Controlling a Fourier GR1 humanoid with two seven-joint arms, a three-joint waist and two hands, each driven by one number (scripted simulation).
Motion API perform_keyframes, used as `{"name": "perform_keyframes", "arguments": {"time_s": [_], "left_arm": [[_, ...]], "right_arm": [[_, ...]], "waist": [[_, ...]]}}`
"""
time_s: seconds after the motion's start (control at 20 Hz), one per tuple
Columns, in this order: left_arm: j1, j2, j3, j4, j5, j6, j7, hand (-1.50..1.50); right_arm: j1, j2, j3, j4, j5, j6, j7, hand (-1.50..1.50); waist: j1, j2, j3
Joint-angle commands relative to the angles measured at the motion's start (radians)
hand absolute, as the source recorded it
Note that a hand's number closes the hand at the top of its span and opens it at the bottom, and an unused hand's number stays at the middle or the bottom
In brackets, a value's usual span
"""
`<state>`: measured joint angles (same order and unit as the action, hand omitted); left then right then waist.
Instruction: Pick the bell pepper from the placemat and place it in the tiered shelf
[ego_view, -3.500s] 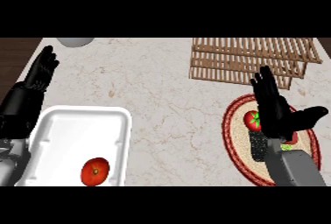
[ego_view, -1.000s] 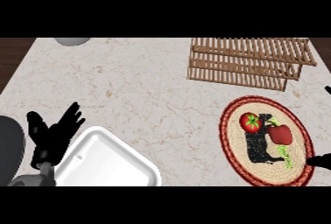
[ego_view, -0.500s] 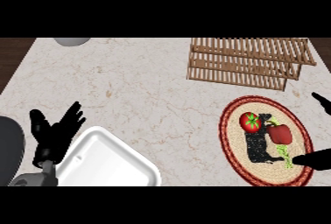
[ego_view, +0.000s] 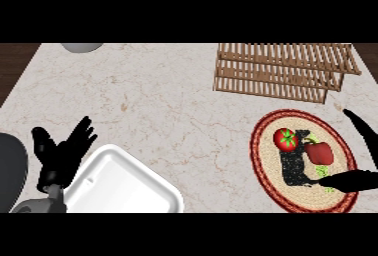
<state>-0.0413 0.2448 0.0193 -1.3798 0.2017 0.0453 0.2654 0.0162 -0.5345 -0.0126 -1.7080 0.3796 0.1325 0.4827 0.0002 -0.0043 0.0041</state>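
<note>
the shelf (ego_view: 284, 70) stands at the far right of the counter (ego_view: 162, 100). nearer than it, by the right edge, lies the placemat (ego_view: 269, 165). on the placemat a tomato (ego_view: 286, 139) sits to the left and the pepper (ego_view: 320, 153) just right of it, slightly nearer. the right hand (ego_view: 354, 180) comes in from the right edge, a finger over the placemat's near right part and another beside its far right rim. a tray (ego_view: 122, 185) lies at the near left, the left hand (ego_view: 63, 152) at its left side. a bowl (ego_view: 81, 47) sits at the far left edge.
</note>
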Motion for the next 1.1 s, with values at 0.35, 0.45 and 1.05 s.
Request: {"name": "perform_keyframes", "arguments": {"time_s": [0.35, 0.45, 1.05], "left_arm": [[-0.037, -0.053, -0.001, 0.028, -0.053, 0.029, 0.046, 0.0], [0.025, -0.059, -0.01, -0.005, -0.05, 0.005, 0.031, 0.0], [-0.014, -0.037, 0.051, 0.038, -0.053, -0.049, 0.033, 0.0]], "right_arm": [[-0.075, 0.088, -0.002, 0.182, 0.183, -0.056, -0.059, -1.5], [-0.069, 0.114, 0.016, 0.154, 0.217, -0.062, -0.013, -1.5], [-0.138, 0.174, -0.053, 0.433, 0.258, -0.171, -0.295, -1.5]], "waist": [[0.001, 0.005, -0.004], [0.002, 0.004, -0.004], [0.001, 0.005, -0.004]]}}
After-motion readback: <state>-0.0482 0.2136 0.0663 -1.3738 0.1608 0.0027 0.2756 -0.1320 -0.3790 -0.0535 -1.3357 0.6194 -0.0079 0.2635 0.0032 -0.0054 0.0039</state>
